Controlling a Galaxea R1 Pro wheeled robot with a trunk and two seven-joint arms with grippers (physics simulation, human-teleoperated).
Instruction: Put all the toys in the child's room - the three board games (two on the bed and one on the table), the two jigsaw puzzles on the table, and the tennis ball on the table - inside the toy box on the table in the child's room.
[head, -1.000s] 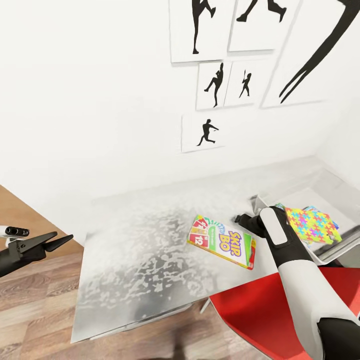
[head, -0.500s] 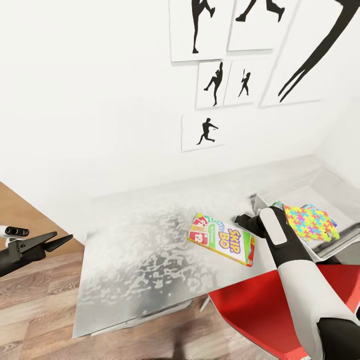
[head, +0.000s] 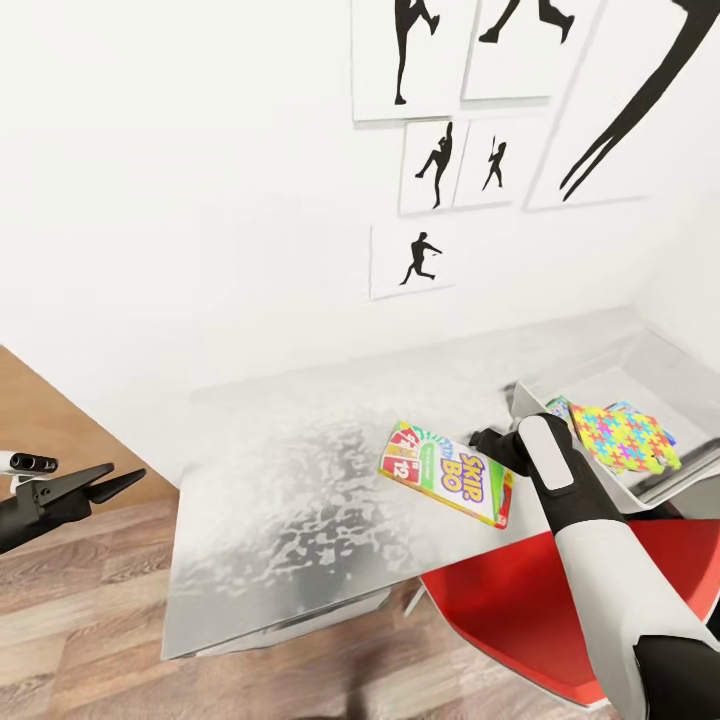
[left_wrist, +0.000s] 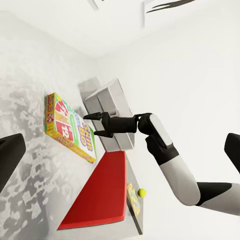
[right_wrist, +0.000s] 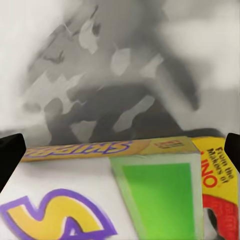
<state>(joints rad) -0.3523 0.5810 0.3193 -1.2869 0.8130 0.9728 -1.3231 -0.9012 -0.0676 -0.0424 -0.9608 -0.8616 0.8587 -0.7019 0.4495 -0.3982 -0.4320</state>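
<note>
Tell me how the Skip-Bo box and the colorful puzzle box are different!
The Skip-Bo box lies flat on the bare table, while the jigsaw puzzle box already sits inside the toy box. The Skip-Bo box is white with green and red panels and big lettering; the jigsaw puzzle box is covered in many-colored puzzle pieces. The Skip-Bo box looks longer and narrower. Both are flat cardboard boxes.

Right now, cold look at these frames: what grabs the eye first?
The bright Skip-Bo board game box lying flat on the mottled silver table, with the right gripper open just above its far edge. Beside it, the multicoloured jigsaw puzzle box sits in the grey toy box; a red chair is below.
</note>
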